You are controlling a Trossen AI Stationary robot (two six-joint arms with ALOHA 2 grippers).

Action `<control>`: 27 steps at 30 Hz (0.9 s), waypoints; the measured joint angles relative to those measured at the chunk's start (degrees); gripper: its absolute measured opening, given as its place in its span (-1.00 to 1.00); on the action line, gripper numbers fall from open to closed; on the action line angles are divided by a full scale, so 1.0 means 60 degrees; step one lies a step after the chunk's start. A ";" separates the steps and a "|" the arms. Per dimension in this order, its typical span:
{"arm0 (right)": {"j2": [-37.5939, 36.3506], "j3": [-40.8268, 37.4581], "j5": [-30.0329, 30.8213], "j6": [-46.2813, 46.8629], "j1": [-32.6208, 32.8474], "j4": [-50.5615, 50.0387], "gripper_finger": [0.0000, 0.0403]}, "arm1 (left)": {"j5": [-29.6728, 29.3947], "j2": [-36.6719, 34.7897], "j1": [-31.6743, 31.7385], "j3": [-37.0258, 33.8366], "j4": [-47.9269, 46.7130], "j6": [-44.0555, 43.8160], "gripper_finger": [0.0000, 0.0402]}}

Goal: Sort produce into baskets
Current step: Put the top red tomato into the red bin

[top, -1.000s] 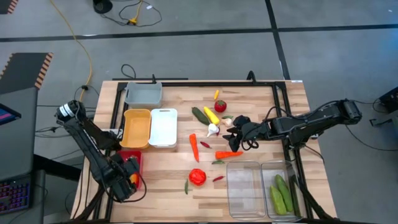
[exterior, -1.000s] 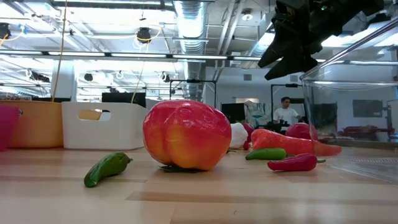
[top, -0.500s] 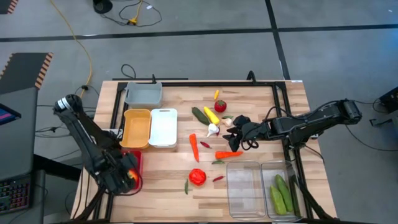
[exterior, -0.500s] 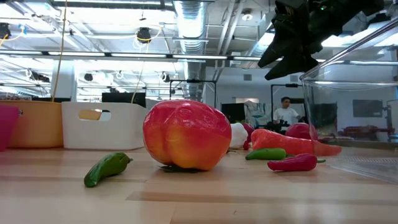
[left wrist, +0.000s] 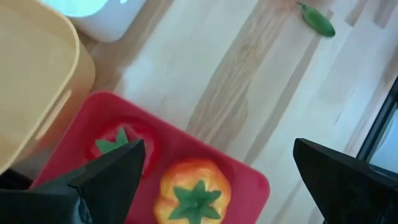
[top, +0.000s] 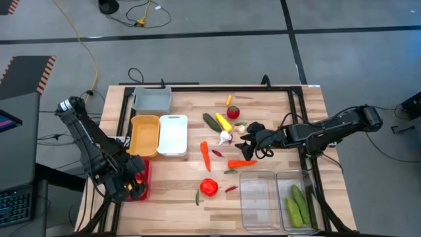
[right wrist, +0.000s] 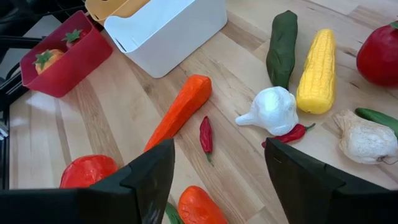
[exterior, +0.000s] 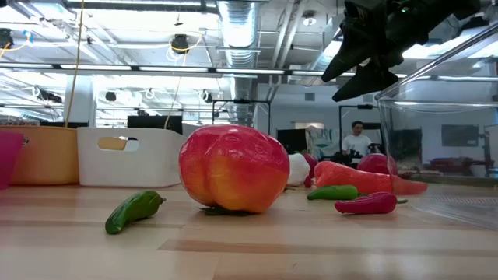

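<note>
Left end effector (top: 133,185) shifted back over red plastic bin (top: 143,172) near bench's left edge, fingers spread, empty; right end effector (right wrist: 214,180) widened mid-bench, empty.

I'm working in a robotics lab or test hall — not a home. Beyond the wooden surface (top: 263,112) the low view shows an open ceiling with a bare metal duct (exterior: 243,19), strip lights and hanging cables. Behind the surface a person (exterior: 358,141) sits among desks and monitors. From above, the surface stands on a grey concrete floor (top: 197,59) crossed by dark tape lines, with a yellow cable (top: 85,46) trailing over it — and hazard striping (top: 41,72) off to the surface's left.
</note>
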 joint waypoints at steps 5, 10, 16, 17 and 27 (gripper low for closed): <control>0.0000 0.0000 0.0105 0.0224 -0.0006 0.0027 0.47 | -0.0266 0.0000 0.0000 0.0000 0.0000 0.0005 0.97; 0.0000 0.0000 0.0550 0.1383 -0.0201 0.0026 0.52 | -0.0301 0.0004 0.0000 0.0000 0.0004 0.0001 0.97; 0.0000 0.0000 0.0544 0.1286 -0.0382 0.0032 0.52 | -0.0779 0.0004 0.0000 0.0000 0.0007 0.0009 0.97; 0.0000 0.0000 0.0546 0.1276 -0.0382 0.0039 0.52 | -0.0865 0.0004 0.0000 0.0000 0.0007 0.0010 0.97; 0.0000 0.0000 0.0532 0.1264 -0.0384 0.0100 0.52 | -0.0937 0.0004 0.0000 0.0000 0.0015 -0.0003 0.97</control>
